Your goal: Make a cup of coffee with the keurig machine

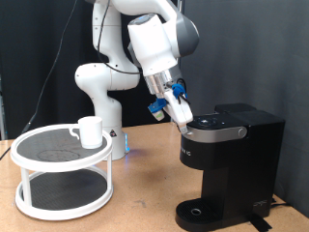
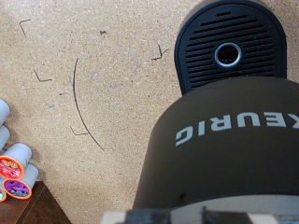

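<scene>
The black keurig machine (image 1: pixel 230 155) stands at the exterior view's right with its lid down and its round drip tray (image 1: pixel 207 211) bare. My gripper (image 1: pixel 182 116) is tilted down at the lid's left front edge, touching or just above it. Nothing shows between its fingers. The white cup (image 1: pixel 90 130) stands on the top tier of a white round rack (image 1: pixel 58 201) at the left, far from the gripper. In the wrist view I look straight down the front of the keurig machine (image 2: pixel 224 140) onto its drip tray (image 2: pixel 227 54). The cup is out of that view.
Several small white coffee pods (image 2: pixel 13 168), two with coloured tops, sit at the edge of the wrist view. The robot's base (image 1: pixel 101 106) stands behind the rack. A black curtain closes off the back. Black marks are drawn on the wooden table (image 2: pixel 75 93).
</scene>
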